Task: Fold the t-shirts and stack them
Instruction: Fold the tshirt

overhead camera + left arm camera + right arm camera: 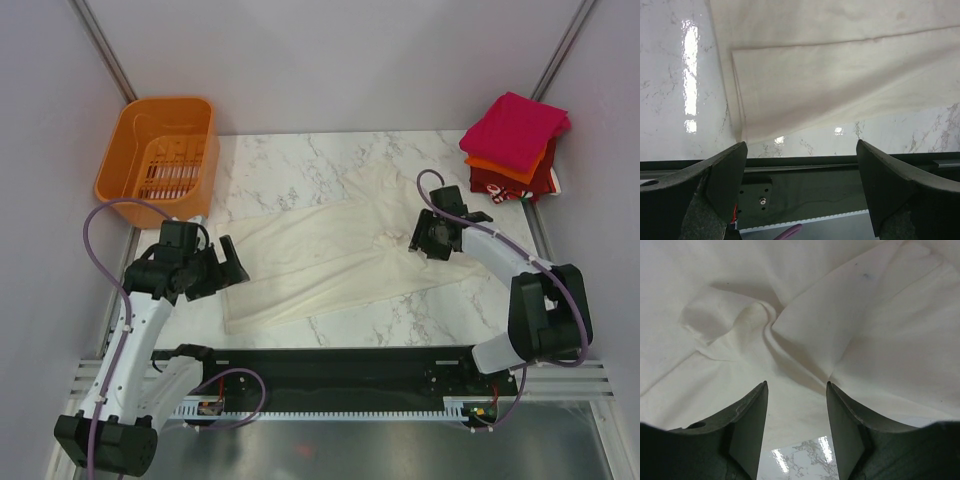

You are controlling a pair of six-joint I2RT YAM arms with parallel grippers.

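The cream-white t-shirt [320, 255] lies spread across the marble table, folded lengthwise, with a bunched wrinkle near its right end [752, 322]. A stack of folded shirts stands at the back right: magenta-pink [513, 128] on top, orange [500, 165] under it, dark red [520, 183] at the bottom. My left gripper [232, 268] is open and empty at the shirt's left edge; the shirt's near-left corner shows in the left wrist view [742, 132]. My right gripper [418, 240] is open and empty, low over the shirt's right end [796, 385].
An orange slotted plastic basket [160, 150] stands at the back left. Grey walls enclose the table on three sides. A black rail [330, 365] runs along the near table edge between the arm bases.
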